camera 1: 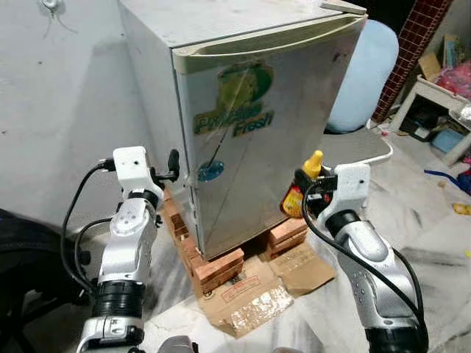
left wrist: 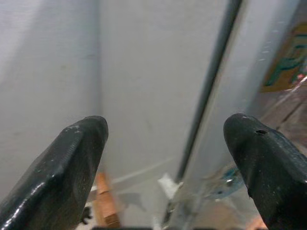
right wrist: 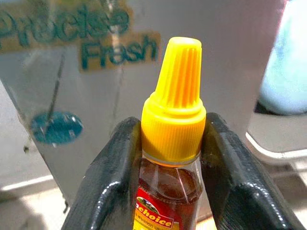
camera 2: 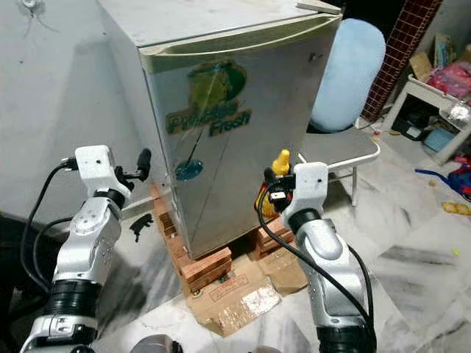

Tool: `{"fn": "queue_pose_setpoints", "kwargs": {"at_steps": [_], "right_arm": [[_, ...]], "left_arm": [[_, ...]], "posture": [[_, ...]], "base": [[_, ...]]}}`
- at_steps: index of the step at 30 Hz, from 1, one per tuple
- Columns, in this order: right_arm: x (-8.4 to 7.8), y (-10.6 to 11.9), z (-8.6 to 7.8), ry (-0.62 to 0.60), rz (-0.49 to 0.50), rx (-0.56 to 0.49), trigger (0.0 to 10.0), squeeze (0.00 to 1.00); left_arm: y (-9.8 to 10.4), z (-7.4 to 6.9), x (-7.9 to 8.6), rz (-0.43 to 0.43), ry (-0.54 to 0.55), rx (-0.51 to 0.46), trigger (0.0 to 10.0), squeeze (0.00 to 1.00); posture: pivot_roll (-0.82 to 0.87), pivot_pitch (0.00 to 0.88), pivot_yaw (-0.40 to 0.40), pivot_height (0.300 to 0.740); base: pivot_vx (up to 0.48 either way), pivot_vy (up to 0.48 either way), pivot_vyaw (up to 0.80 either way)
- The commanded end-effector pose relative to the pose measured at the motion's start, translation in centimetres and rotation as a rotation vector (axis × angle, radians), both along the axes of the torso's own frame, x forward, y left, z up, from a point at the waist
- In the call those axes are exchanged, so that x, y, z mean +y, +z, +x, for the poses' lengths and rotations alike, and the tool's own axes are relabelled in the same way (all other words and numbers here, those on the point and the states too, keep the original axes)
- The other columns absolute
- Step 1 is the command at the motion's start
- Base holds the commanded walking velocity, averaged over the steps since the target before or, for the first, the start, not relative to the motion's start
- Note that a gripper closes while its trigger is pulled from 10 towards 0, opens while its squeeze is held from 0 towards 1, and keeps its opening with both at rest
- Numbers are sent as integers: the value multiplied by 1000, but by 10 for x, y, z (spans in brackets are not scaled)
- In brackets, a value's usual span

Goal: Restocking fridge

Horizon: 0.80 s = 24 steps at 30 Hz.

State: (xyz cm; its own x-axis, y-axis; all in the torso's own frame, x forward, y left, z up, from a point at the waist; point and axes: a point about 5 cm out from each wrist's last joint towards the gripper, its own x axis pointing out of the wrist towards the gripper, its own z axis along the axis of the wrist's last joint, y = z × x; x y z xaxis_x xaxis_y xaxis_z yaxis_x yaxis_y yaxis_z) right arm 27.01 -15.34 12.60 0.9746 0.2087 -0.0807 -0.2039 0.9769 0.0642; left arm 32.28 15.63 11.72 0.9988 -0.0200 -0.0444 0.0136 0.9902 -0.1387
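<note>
Two grippers raised before closed fridge (camera 1: 250,125). Right gripper (right wrist: 171,143): jaws pinching sauce bottle (right wrist: 169,158) at neck, yellow cap upright between them. Left gripper (left wrist: 163,153): jaws spread, door's edge seam between and beyond. Advised: hook door edge squarely, pull open steadily, keep bottle upright and clear.

The fridge (camera 1: 250,125) was silver with a green-and-yellow logo; the bottle (right wrist: 172,158) had a yellow cap, dark sauce and a red label.
</note>
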Motion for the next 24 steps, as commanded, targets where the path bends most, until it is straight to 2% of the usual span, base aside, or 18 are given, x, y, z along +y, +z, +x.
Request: {"fn": "queue_pose_setpoints", "kwargs": {"at_steps": [1,3,12,24], "right_arm": [[-3,15,0,-7,6,-59,10000,0],[-7,15,-2,-16,3,-56,10000,0],[-2,18,3,17,-16,-52,10000,0],[-2,19,7,25,-46,-53,10000,0]], "left_arm": [[4,3,-3,-5,-24,-21,10000,0],[5,4,-5,-16,-40,-29,10000,0],[1,-3,-5,-25,-37,-48,10000,0],[2,-1,-6,-26,-36,-60,10000,0]], "posture": [[-50,0,-9,740],[-53,0,-9,740],[-27,0,-25,740],[-32,0,-21,740]], "base": [[0,0,-769],[0,0,-800],[0,0,0],[0,0,0]]}}
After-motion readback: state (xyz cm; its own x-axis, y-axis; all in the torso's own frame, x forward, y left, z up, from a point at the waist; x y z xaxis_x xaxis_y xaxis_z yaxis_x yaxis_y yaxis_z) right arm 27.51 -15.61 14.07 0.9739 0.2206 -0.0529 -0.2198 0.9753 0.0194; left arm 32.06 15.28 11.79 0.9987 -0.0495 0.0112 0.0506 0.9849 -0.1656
